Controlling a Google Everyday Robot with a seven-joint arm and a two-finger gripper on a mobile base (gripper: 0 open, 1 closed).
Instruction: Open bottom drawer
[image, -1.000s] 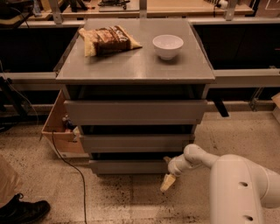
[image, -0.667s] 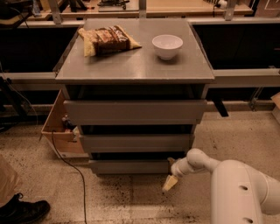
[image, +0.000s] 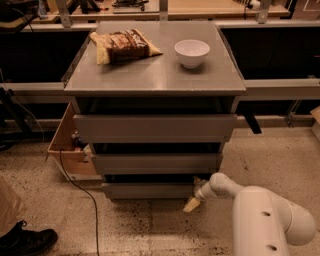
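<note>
End effector sits low at the right end of the bottom drawer, just beside its front; it's wide open. Drawer is the lowest of three under the tabletop and looks shut or nearly. I'd catch the front's right edge, then pull straight out along the slides, slow and level, no side load

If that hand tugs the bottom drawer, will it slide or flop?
Probably rigid, sliding straight out: the bottom drawer shows a flat grey front. With no handle, likely slippery to catch; the hand sits by its lower right corner.
</note>
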